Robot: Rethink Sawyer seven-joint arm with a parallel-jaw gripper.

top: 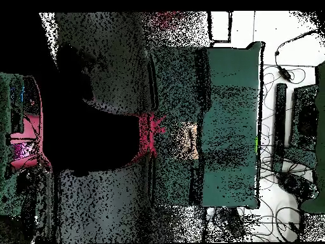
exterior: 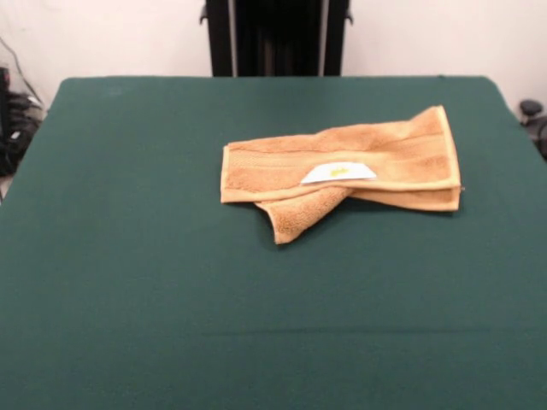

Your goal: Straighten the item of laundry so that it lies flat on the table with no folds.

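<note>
The item of laundry, an orange-tan terry towel [exterior: 376, 149], lies on the dark green table [exterior: 171, 256], right of centre and towards the far side. It is folded over on itself lengthwise into a long band. One corner [exterior: 295, 220] sticks out below the fold towards the camera. The white care label [exterior: 338, 172] with yellow print lies on top near the middle. In the overhead view the towel [top: 188, 140] is a small tan patch on the table [top: 232, 114]. No gripper shows in either view; only a red piece of the arm [top: 151, 127] shows at the table's edge.
The robot's black pedestal [exterior: 275, 36] stands behind the table's far edge. Cables and dark equipment [exterior: 13, 120] sit off the table's left side, and a dark object [exterior: 532, 111] off its right side.
</note>
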